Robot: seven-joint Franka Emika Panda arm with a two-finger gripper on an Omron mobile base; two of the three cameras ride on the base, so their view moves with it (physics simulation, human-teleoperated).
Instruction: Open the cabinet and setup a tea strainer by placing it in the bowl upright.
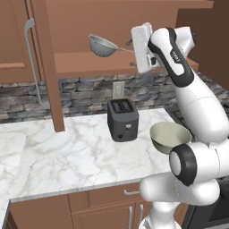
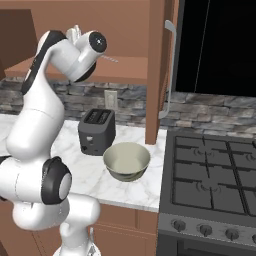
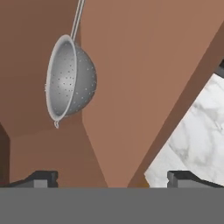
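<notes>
The cabinet (image 1: pixel 49 62) is already open: its doors stand swung outward, so the shelf inside is free to reach. On that shelf sits the tea strainer (image 1: pixel 102 45), with its thin handle pointing toward the arm. In the hand view the tea strainer (image 3: pixel 70 78) appears rolled on its side, but this is because the hand itself is rolled; in the left base view the dome hangs down and the rim faces up.

The gripper (image 3: pixel 111 177) is raised to the shelf height and looks along the shelf at the strainer, with a clear gap to it. Its jaws are spread wide and hold nothing. I judge that the hand is lined up this way to take the strainer next, probably at the handle or the rim.

The bowl (image 2: pixel 127 160) waits on the marble counter (image 1: pixel 67 156), just beside the toaster (image 1: pixel 122 119) and near the stove (image 2: pixel 215 185). It stands with the opening up, so the strainer can be lowered into it from above.

Counted: one strainer, one bowl, one toaster, one wall outlet (image 2: pixel 110 101) behind the toaster, and two long bar handles (image 1: pixel 31 62) on the cabinet doors, one seen from each base camera.
</notes>
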